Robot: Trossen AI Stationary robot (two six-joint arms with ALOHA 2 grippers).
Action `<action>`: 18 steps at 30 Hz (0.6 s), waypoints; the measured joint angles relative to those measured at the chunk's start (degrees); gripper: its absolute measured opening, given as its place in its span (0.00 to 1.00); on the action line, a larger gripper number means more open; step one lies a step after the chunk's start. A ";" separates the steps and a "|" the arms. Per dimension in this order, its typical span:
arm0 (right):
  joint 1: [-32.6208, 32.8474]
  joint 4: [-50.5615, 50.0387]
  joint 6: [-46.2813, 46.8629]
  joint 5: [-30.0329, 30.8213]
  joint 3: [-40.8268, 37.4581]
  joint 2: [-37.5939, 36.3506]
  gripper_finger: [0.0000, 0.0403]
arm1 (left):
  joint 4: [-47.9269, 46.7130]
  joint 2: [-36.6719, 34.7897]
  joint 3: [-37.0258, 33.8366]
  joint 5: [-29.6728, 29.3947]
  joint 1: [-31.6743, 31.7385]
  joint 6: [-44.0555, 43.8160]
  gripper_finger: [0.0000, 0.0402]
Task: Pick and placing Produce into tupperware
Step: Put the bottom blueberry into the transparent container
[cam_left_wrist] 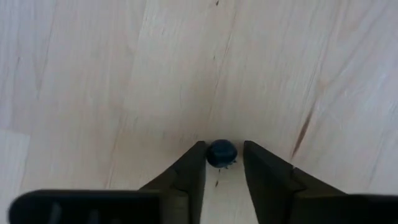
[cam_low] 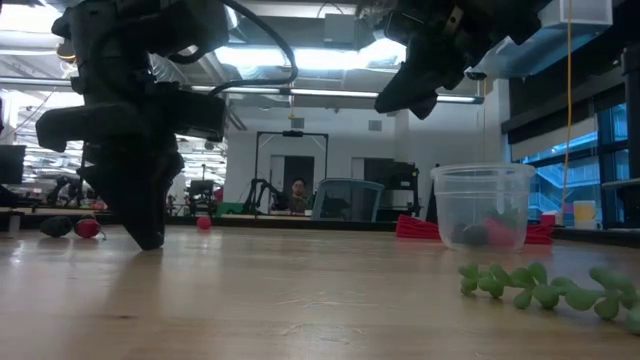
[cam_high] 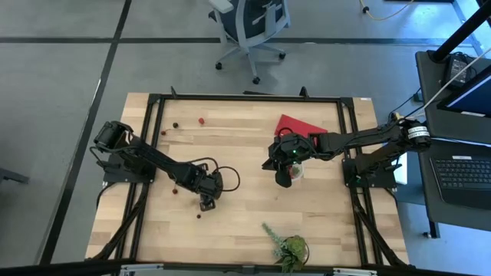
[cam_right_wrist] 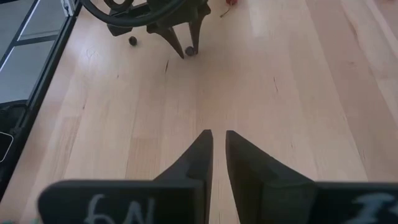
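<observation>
A dark blue berry point(cam_left_wrist: 221, 153) lies on the wooden table between the two fingertips of my left gripper point(cam_left_wrist: 222, 150), which points down at the table point(cam_high: 209, 204) and is open by little more than the berry's width. The clear round cup point(cam_high: 300, 170) stands right of centre with a red fruit point(cam_low: 502, 232) and a dark one point(cam_low: 470, 236) in it. My right gripper point(cam_high: 282, 179) hangs in the air just left of the cup point(cam_low: 482, 205), empty, with only a thin slit between its fingers point(cam_right_wrist: 218, 134). Loose berries lie at the far left point(cam_high: 201, 120) and near the left gripper point(cam_high: 199, 215). My left gripper comes from above, its fingertips down at the table, one on either side of the dark berry point(cam_left_wrist: 221, 153). The berry rests on the table. Whether the fingers point(cam_left_wrist: 198, 160) touch it, I cannot tell.
A flat red piece point(cam_high: 299, 124) lies behind the cup. A green leafy plant point(cam_high: 288, 247) lies at the near edge. More berries point(cam_high: 176, 189) sit left of the left gripper and toward the far left point(cam_high: 163, 132). A black frame point(cam_high: 245, 97) borders the table.
</observation>
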 joint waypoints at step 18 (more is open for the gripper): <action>0.00 0.04 7.65 -0.17 0.00 -0.01 0.12 | 0.70 -3.18 -0.42 -8.12 -0.31 5.43 0.10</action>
